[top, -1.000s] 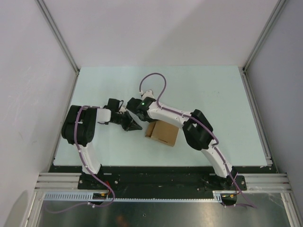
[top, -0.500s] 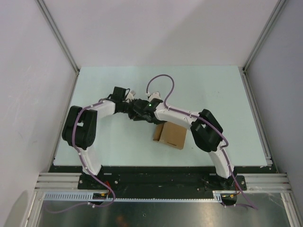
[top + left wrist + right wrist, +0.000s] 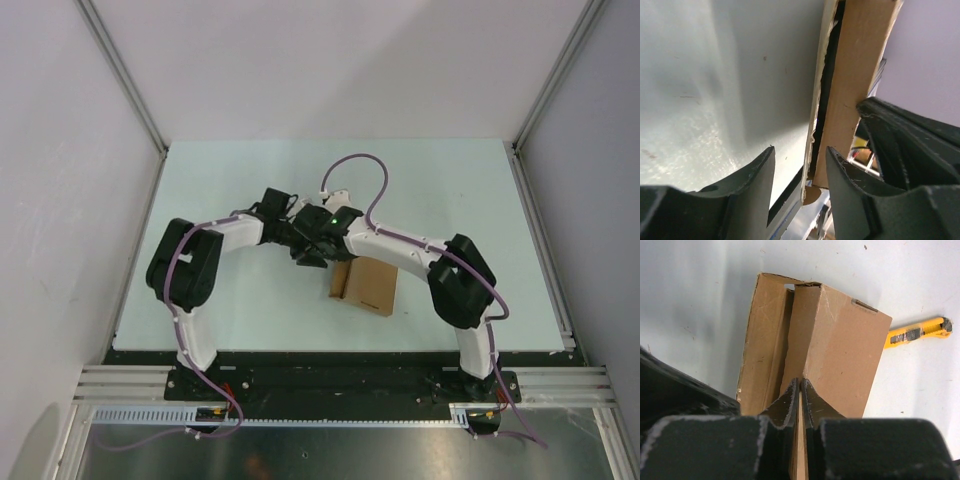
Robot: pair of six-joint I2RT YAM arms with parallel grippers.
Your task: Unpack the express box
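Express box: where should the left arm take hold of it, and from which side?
Take the express box by the thin cardboard edge on its left side, coming from the left. That edge seems to sit between the open fingers of the left gripper, while the right gripper is shut on the lid.

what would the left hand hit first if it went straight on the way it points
Probably the express box: its cardboard edge stands just ahead of the open left hand, though depth is unclear.

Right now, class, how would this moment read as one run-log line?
right gripper: shut on express box flap | left gripper: open, at flap edge | utility knife: lying beside box
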